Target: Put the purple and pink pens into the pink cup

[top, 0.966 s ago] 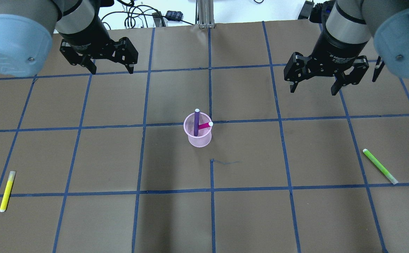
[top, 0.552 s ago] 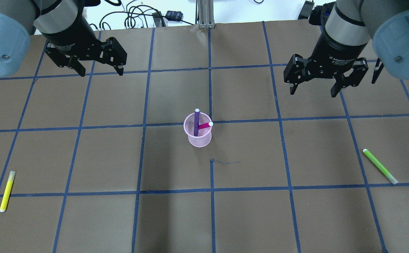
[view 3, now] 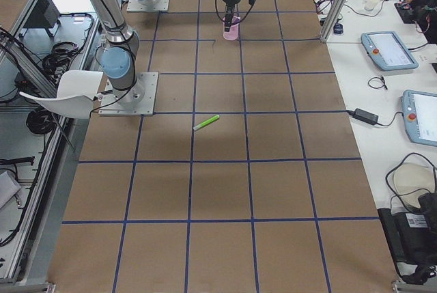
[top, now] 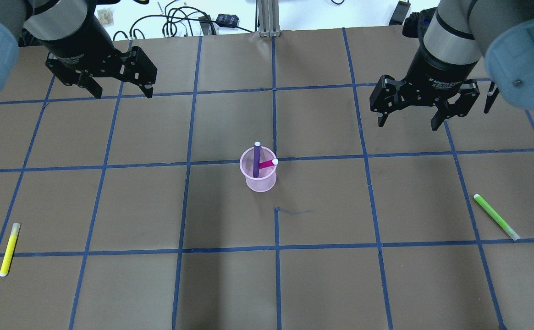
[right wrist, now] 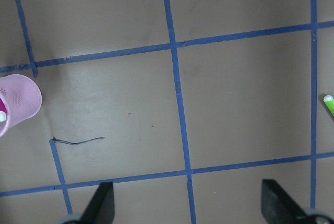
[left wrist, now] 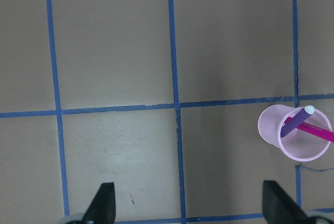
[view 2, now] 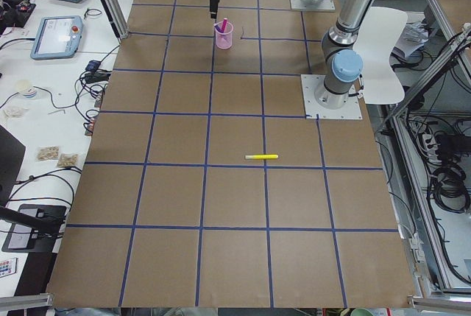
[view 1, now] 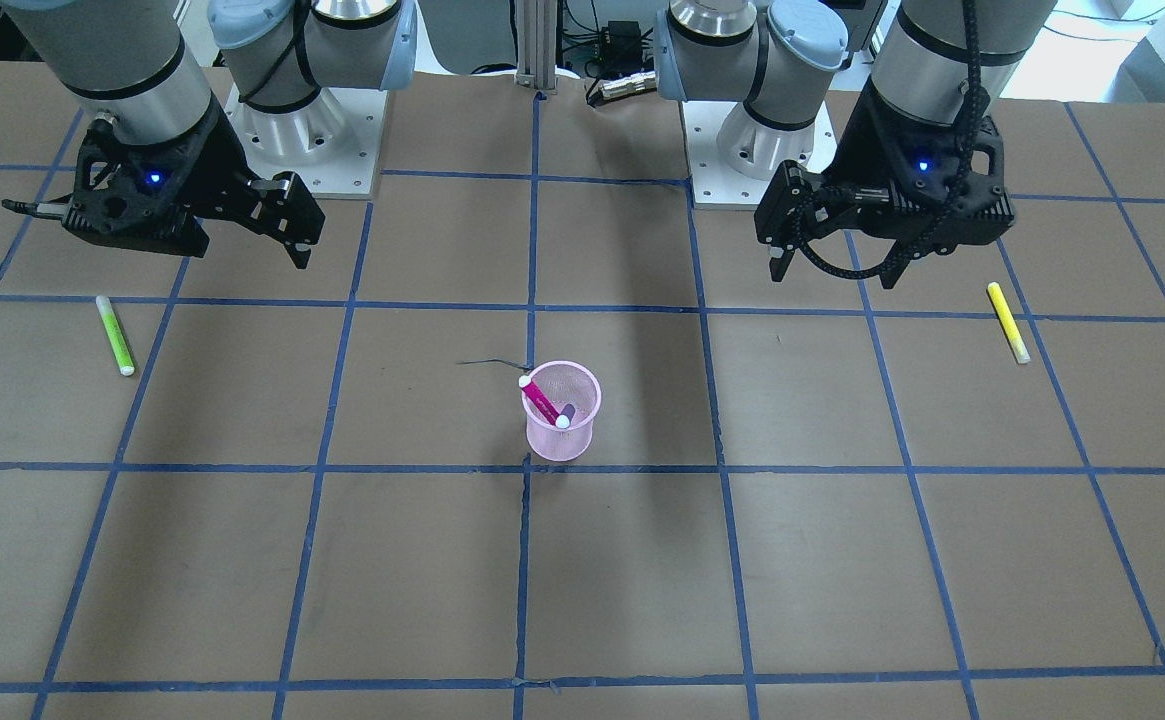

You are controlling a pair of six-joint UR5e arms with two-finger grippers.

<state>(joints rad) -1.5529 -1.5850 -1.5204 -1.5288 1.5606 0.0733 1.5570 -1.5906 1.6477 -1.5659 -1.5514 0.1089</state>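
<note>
The pink mesh cup [top: 259, 181] stands upright near the table's middle. The purple pen [top: 256, 160] and the pink pen [top: 267, 163] both stand inside it, leaning on the rim with their white ends up. The cup also shows in the front view [view 1: 562, 435] and the left wrist view [left wrist: 292, 143]. My left gripper [top: 122, 94] is open and empty, high over the far left of the table. My right gripper [top: 407, 124] is open and empty, high over the far right. Both are well apart from the cup.
A yellow highlighter [top: 9, 250] lies at the near left and a green highlighter [top: 496, 216] at the near right. Cables [top: 179, 20] and a metal post [top: 267, 18] sit beyond the table's far edge. Blue tape lines grid the brown table.
My left gripper has moved left, away from the cup. My right gripper has barely shifted. The cup and pens have not moved.
</note>
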